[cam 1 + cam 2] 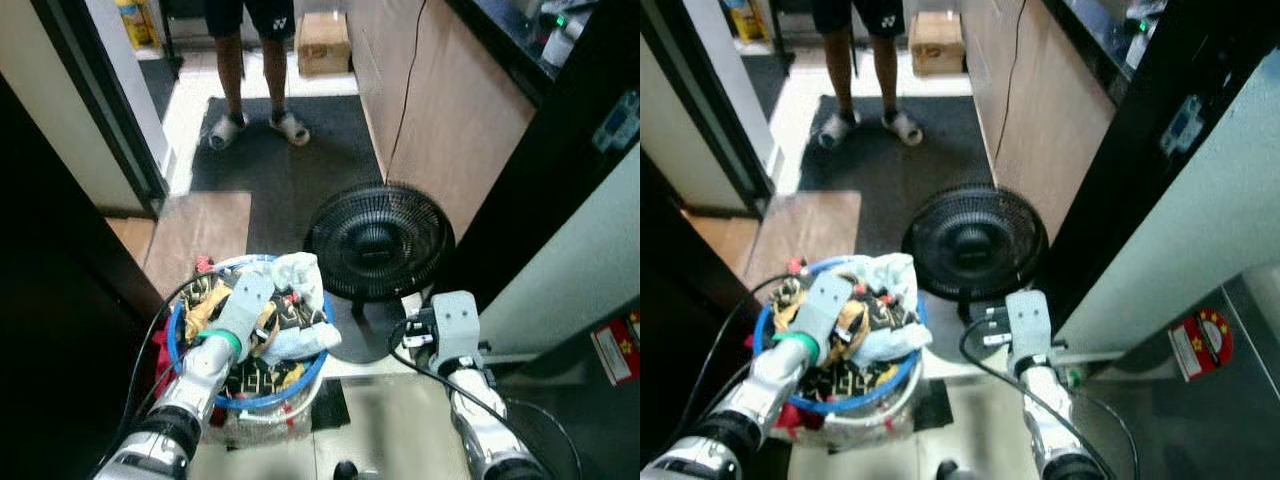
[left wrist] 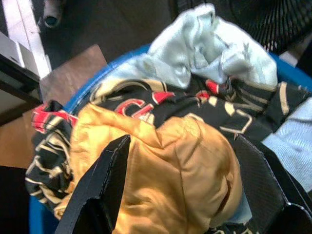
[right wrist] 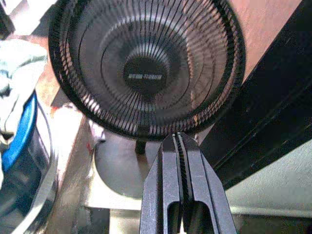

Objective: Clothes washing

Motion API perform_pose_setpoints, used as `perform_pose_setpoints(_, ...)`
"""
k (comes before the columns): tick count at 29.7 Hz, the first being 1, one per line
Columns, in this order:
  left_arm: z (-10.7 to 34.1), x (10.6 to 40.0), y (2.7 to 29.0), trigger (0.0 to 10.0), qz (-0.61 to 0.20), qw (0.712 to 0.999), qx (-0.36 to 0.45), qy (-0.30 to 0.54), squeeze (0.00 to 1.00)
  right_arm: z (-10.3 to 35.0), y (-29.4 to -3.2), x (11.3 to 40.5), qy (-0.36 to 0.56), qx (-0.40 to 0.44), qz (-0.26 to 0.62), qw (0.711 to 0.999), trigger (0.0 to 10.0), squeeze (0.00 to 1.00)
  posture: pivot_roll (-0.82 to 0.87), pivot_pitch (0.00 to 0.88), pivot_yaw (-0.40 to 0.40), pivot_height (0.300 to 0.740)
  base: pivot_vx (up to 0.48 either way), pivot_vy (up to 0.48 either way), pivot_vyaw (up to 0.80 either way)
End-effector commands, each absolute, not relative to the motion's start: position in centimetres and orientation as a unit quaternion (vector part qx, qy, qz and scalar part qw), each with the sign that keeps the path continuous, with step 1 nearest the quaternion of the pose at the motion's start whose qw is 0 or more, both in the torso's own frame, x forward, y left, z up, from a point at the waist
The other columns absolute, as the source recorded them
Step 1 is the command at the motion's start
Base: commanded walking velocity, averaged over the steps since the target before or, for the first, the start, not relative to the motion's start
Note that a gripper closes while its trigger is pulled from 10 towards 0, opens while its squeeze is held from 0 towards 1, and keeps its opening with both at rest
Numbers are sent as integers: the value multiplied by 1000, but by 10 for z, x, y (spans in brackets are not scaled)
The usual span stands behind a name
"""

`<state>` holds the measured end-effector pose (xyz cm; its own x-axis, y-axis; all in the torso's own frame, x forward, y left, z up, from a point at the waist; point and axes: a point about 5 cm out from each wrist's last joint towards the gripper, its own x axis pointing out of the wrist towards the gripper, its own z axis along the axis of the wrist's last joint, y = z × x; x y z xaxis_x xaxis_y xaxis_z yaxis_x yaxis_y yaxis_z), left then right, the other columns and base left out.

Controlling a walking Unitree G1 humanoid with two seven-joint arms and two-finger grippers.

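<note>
A laundry basket with a blue rim (image 1: 301,384) stands on the floor at my lower left, piled with clothes. On top lie a yellow garment (image 2: 170,165), a black one with red and cream print (image 2: 161,102) and a pale green cloth (image 2: 204,44). My left gripper (image 2: 183,146) hovers open just over the yellow garment, one finger on each side of its bulge. My right gripper (image 3: 180,139) is shut with nothing in it and points at the black floor fan (image 1: 378,240), beside the basket.
A person (image 1: 255,60) in shorts and sandals stands on the dark mat (image 1: 290,160) ahead. A cardboard box (image 1: 322,42) sits behind them. A wooden cabinet side (image 1: 430,110) runs along the right, and a dark door frame (image 1: 100,110) along the left.
</note>
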<state>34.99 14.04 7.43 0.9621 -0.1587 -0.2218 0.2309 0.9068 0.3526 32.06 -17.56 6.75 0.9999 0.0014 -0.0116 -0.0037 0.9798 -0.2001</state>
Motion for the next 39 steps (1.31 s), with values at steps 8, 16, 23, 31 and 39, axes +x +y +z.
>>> perform_pose_setpoints(8,53,338,147,10000,-111,960,216,140,0,62,-176,313,21,-105,6,994,10000,0,49,448,107,740,0,0,0)
perform_pose_setpoints(16,49,335,149,8314,-113,958,218,149,0,63,-178,313,24,-110,6,994,10000,0,51,476,117,740,0,0,0)
perform_pose_setpoints(23,50,335,151,0,-109,959,218,142,0,63,-176,311,26,-108,5,994,10000,0,47,467,119,740,0,0,0)
perform_pose_setpoints(31,53,336,152,0,-104,962,217,132,0,62,-176,310,29,-108,5,994,10000,0,47,461,118,740,0,0,0)
perform_pose_setpoints(39,65,337,145,0,-116,969,197,88,0,63,-173,312,30,-107,8,994,10000,0,51,424,114,740,0,0,0)
